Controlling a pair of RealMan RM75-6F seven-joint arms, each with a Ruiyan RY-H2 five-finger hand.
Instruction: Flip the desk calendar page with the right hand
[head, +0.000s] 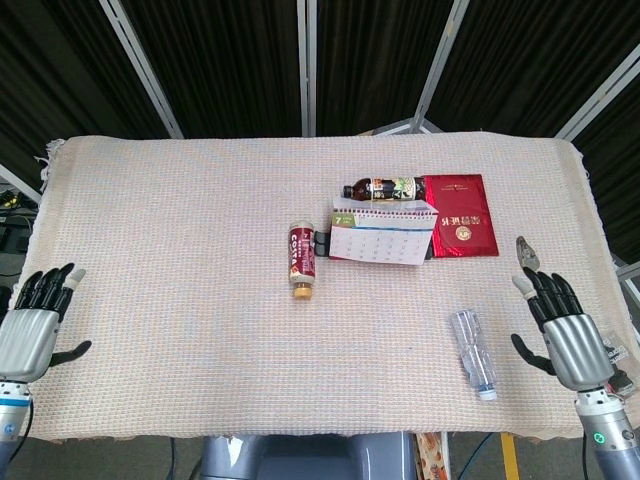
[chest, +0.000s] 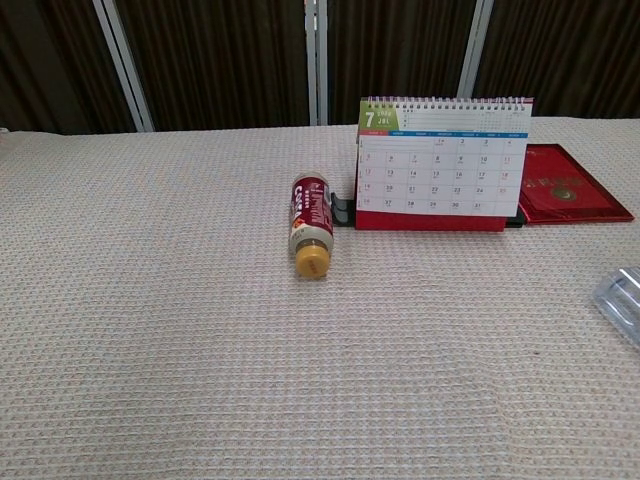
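Note:
The desk calendar (head: 380, 236) stands upright at the table's middle right, spiral-bound at the top, its July page facing me (chest: 441, 165). My right hand (head: 562, 330) hovers open near the table's front right corner, fingers spread, well apart from the calendar. At the front left edge my left hand (head: 32, 326) is open too, holding nothing. Neither hand shows in the chest view.
A red coffee bottle (head: 302, 259) lies left of the calendar, a dark bottle (head: 385, 187) behind it, a red booklet (head: 460, 216) to its right. A clear plastic bottle (head: 472, 352) lies near my right hand. A small object (head: 525, 252) sits at the right edge.

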